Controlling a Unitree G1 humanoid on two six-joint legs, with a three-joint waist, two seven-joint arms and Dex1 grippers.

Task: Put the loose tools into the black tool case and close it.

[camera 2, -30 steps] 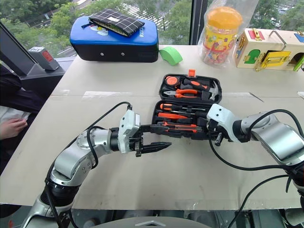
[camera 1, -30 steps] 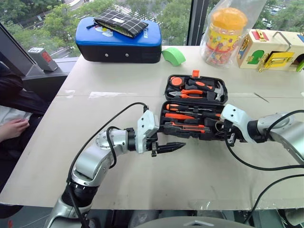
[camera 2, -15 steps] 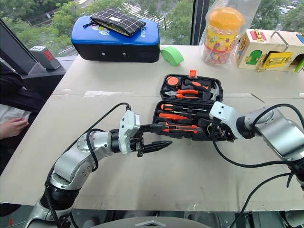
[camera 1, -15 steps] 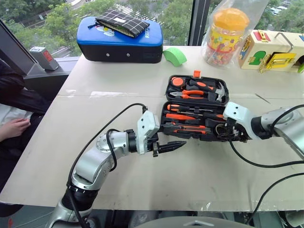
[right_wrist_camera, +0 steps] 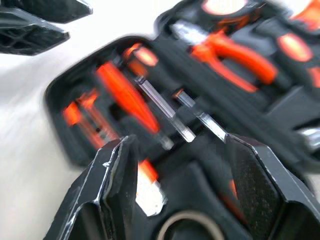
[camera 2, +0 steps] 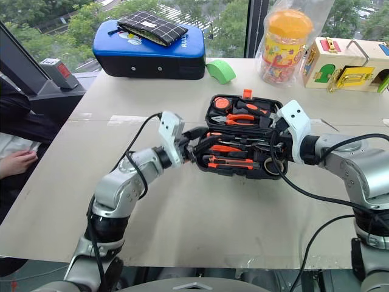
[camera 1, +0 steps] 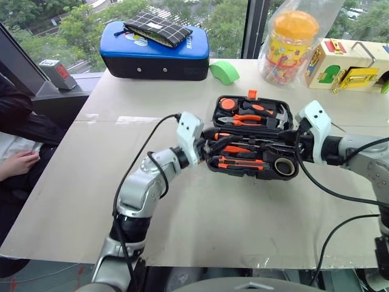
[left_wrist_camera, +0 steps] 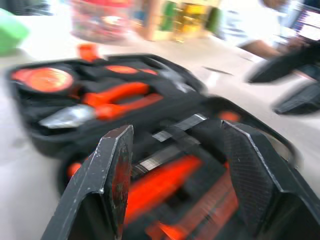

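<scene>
The black tool case [camera 1: 252,131] lies open in the middle of the table, lid half toward the back. Its front half holds black-and-orange screwdrivers [camera 1: 234,149], the utility knife [camera 1: 240,163] and, in the right corner, the dark tape roll [camera 1: 283,165]. My left gripper [camera 1: 214,142] is open and empty, level over the case's left end. My right gripper [camera 1: 292,142] is open and empty above the right end, just behind the tape roll. In the right wrist view the gripper [right_wrist_camera: 180,170] looks down on the screwdriver shafts [right_wrist_camera: 160,107].
A blue-topped case [camera 1: 153,55] with a checked pouch [camera 1: 157,28] stands at the back left. A green object [camera 1: 223,72], an orange-lidded jar [camera 1: 290,45] and a wooden lock box [camera 1: 343,64] line the back. A person's hand [camera 1: 18,163] rests at the far left.
My left gripper swung from the table in front of the case up over its left end. My right gripper opened and rose from the right front corner, and the tape roll now shows there.
</scene>
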